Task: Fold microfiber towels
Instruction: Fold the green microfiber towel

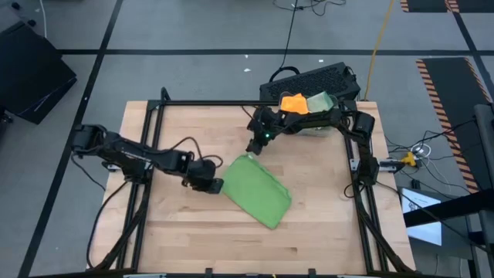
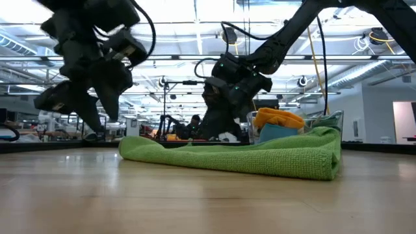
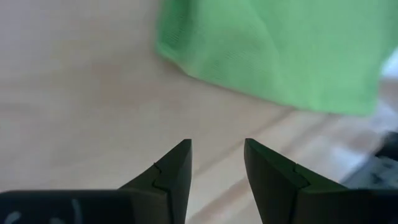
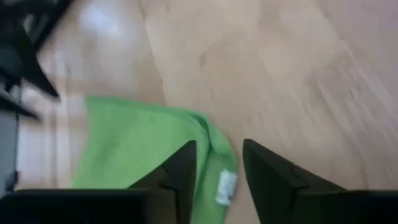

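Observation:
A lime green microfiber towel [image 1: 258, 189] lies folded on the wooden table near its middle; the low view shows it as a flat stack of layers [image 2: 240, 156]. My left gripper [image 1: 216, 185] stands open just off the towel's left edge, with bare table between its fingers [image 3: 217, 146]. My right gripper [image 1: 253, 148] stands open above the towel's far corner. That corner, with its small white tag [image 4: 226, 186], shows below and between the fingers [image 4: 219, 146].
A clear bin [image 1: 328, 116] at the table's far right corner holds an orange towel [image 1: 293, 102] and a sage green one [image 1: 319, 100]. A black crate [image 1: 312, 81] sits behind it. Dark frame rails [image 1: 231, 103] run along the table's far and side edges.

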Available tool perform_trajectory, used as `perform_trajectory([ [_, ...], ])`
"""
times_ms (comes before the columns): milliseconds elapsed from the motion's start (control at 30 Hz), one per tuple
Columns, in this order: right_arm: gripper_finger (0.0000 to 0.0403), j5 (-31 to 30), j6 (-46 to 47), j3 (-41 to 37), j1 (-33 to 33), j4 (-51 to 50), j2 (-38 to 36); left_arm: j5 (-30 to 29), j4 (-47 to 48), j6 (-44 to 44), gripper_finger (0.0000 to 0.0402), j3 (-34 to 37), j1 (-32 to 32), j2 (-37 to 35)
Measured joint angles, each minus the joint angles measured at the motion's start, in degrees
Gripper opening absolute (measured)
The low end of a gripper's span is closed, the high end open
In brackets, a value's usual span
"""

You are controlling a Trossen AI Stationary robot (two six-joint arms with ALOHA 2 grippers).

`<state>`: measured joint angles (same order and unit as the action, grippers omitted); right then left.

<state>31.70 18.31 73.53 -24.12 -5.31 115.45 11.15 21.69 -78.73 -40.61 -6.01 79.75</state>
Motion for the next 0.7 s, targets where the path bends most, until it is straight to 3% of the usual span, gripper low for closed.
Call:
perform_trajectory([
  [200,0.0176,1.4,2.7,0.0,0.9,0.9,0.3,-5.8,-12.8,-10.6,0.015,5.6,-5.4,0.0],
  [367,0.0207,-2.9,-0.5,0.0,3.6,0.9,0.9,-11.8,-18.1,-13.4,0.0158,9.1,-8.1,0.0],
  [533,0.0219,-9.0,-7.9,0.0,6.2,2.8,1.2,-13.6,-18.9,-13.0,0.0215,10.8,-9.6,0.0],
  [700,0.021,-11.7,-7.2,0.1,7.7,6.0,2.7,-13.6,-18.9,-12.5,0.027,11.4,-10.3,0.0],
])
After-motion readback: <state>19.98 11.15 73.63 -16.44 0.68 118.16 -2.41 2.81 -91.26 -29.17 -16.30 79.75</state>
